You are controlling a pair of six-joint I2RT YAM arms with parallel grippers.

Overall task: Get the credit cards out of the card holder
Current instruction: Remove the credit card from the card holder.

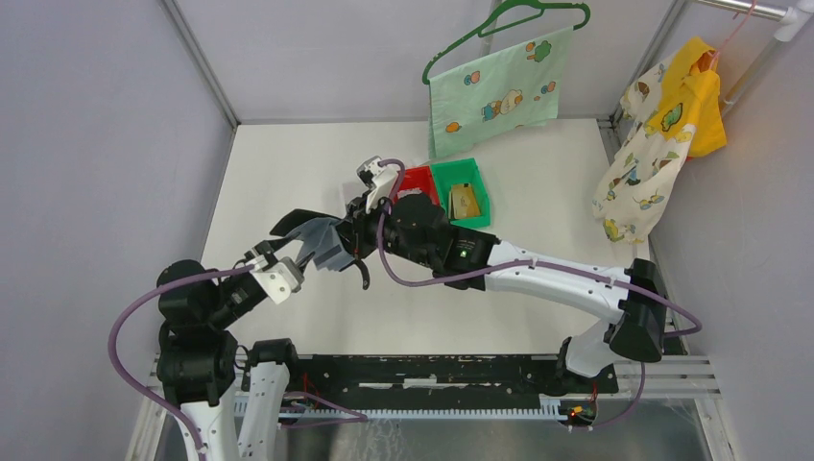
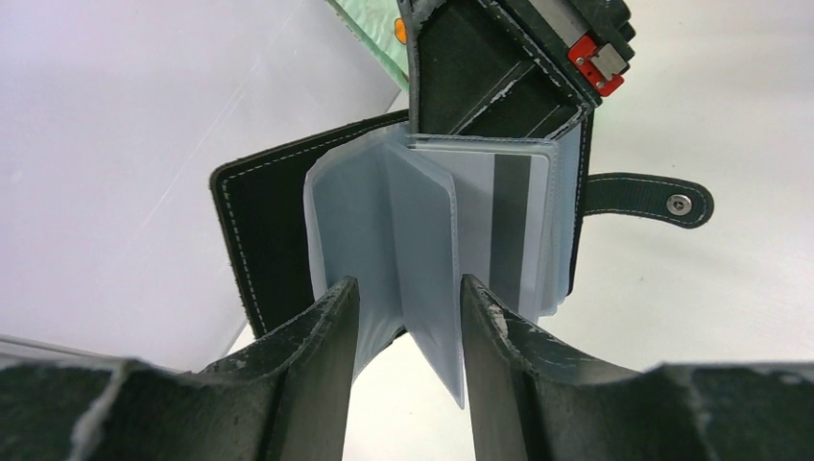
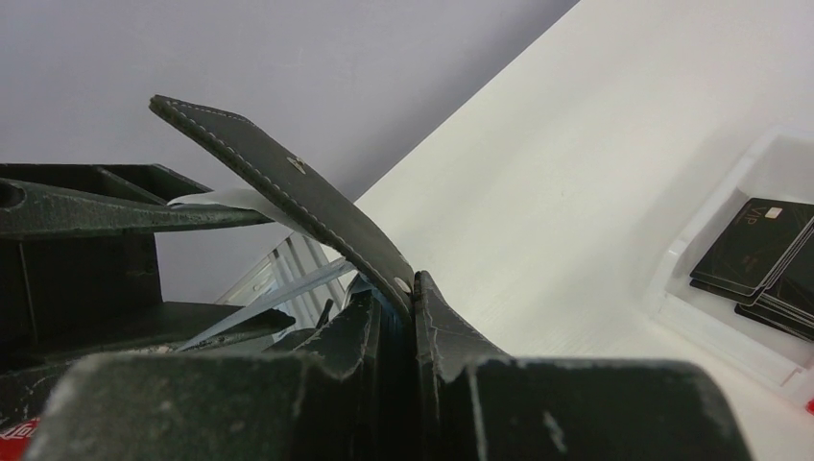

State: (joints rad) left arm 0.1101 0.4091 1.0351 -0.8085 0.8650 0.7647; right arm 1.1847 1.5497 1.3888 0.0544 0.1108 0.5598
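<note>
Right tool (image 3: 411,293) pinches holder (image 2: 274,226) cover; left tool (image 2: 408,293), spread, straddles a clear sleeve (image 2: 422,250), striped card (image 2: 509,226) just beside, tab (image 2: 653,200) side, lengthwise away.

The holder (image 2: 264,230) looks like matt black leather with pale stitching, its sleeves (image 2: 384,230) frosted clear plastic, its snap (image 2: 681,203) shiny metal. My left pincer (image 2: 408,282) is scuffed black plastic; the tabletop (image 2: 672,317) is matt white.

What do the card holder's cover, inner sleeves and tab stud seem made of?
Card holder cover: probably leather or imitation, matte black, with pale stitching along its edge. Inner sleeves: thin translucent plastic; the dark stripe of a credit card shows through. Tab stud: likely metal, small and silvery.
</note>
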